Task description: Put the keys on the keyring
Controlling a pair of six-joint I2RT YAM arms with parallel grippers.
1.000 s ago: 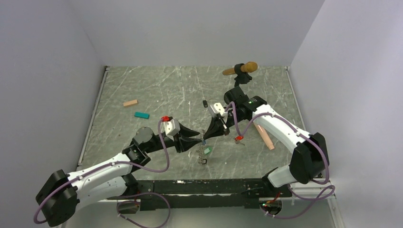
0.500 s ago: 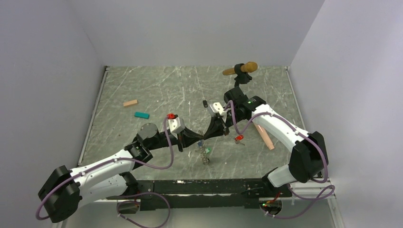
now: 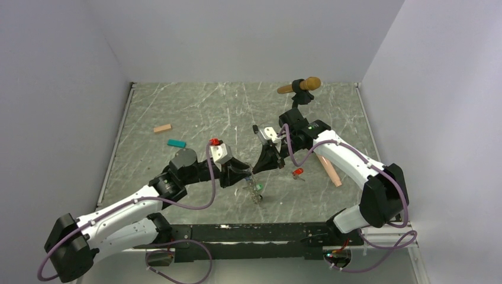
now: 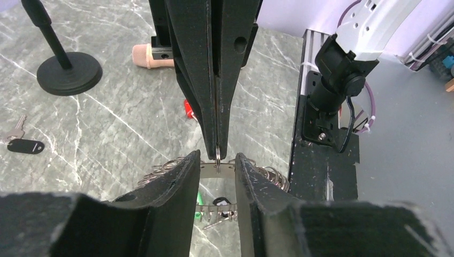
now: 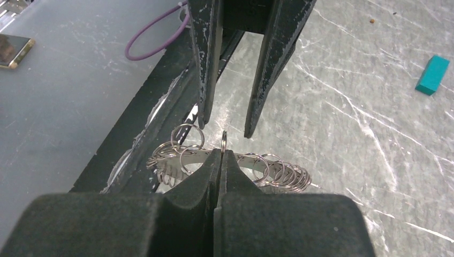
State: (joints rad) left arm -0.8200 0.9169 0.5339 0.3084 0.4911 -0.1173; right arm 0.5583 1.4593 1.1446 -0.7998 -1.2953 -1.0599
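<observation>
The keyring (image 3: pixel 255 190) is a metal band strung with several small split rings. It hangs well above the table from my right gripper (image 3: pixel 255 172), which is shut on one small ring (image 5: pixel 224 138). A green-tagged key (image 4: pixel 198 206) and a black-tagged key (image 4: pixel 220 202) hang on its lower part. My left gripper (image 4: pixel 218 160) is open, with its fingers (image 5: pixel 204 64) on either side of the held ring and the right fingertips. A red-tagged key (image 3: pixel 298 173) lies on the table to the right. Another black-tagged key (image 3: pixel 255 128) lies farther back.
A microphone (image 3: pixel 301 87) stands on a black round base (image 4: pixel 69 67) at the back. A pink cylinder (image 3: pixel 329 168) lies under the right arm. A teal block (image 3: pixel 176 143) and a tan block (image 3: pixel 162 128) lie at the left. The table's near edge rail (image 4: pixel 321 160) is close by.
My left gripper has barely moved and only closed slightly at the right gripper's tip, where it straddles the held ring. The right gripper has barely moved.
</observation>
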